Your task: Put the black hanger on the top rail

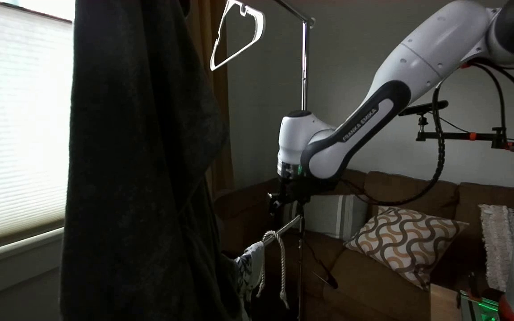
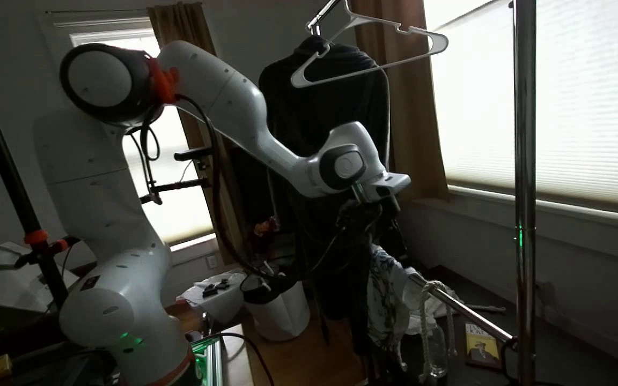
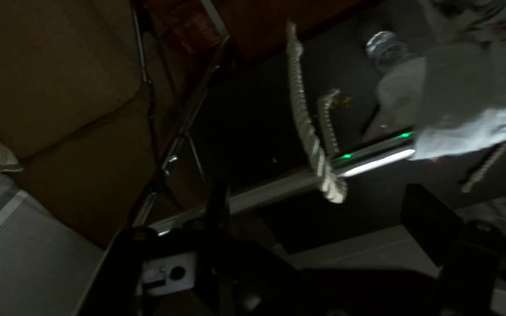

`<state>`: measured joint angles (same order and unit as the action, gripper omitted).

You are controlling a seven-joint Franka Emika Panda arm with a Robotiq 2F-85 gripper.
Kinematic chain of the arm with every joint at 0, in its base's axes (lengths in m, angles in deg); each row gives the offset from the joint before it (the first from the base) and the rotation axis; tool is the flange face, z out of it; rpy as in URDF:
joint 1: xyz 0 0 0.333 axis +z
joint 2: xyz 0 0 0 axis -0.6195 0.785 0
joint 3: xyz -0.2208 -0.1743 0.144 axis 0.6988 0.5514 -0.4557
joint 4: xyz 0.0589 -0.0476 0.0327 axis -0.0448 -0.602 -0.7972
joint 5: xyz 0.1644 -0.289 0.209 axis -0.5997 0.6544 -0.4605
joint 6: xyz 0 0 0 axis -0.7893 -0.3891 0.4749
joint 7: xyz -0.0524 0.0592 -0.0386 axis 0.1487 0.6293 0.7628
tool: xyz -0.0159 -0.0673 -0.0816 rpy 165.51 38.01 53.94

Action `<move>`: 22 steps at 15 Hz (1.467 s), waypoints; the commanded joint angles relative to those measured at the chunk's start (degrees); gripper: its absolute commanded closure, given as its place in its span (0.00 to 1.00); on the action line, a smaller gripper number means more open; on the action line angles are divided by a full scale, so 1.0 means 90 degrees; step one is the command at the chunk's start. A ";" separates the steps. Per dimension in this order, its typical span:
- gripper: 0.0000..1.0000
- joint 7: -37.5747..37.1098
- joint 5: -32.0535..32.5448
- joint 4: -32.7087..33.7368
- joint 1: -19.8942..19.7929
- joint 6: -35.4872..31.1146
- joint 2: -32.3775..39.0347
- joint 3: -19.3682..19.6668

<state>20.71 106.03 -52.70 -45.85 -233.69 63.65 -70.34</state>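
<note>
Gripper [image 3: 318, 193] stands parted in the wrist view; both exterior views add the top rail [image 1: 291, 8] and white hanger [image 2: 365, 72].

In an exterior view, the robot arm [image 2: 223, 96] extends from the left and angles downward. Its gripper [image 2: 384, 235] points down near a patterned cloth [image 2: 387, 300]; finger spacing is not readable in the shadow. A dark garment [image 2: 325, 112] hangs below the visible end of the top rail [image 2: 324, 13], with a white hanger [image 2: 377, 68] overlapping its upper part in the line of sight. The lower rail [image 2: 472, 314] carries a looped rope [image 2: 424, 311] and meets the vertical pole [image 2: 525, 171] at right.
</note>
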 commanded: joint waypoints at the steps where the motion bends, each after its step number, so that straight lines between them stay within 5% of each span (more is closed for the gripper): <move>1: 0.00 -0.1054 0.1430 0.0111 0.0297 -0.0010 0.0773 0.0673; 7: 0.00 -0.0093 0.0953 -0.0689 0.0185 0.0200 0.1453 0.1574; 16: 0.00 -0.0512 0.1370 -0.0888 0.0669 -0.0247 0.1114 0.1806; 22: 0.00 0.0184 0.1976 -0.1972 0.0356 -0.2362 0.1461 0.2607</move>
<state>20.38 120.08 -66.20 -41.25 -246.85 75.30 -51.34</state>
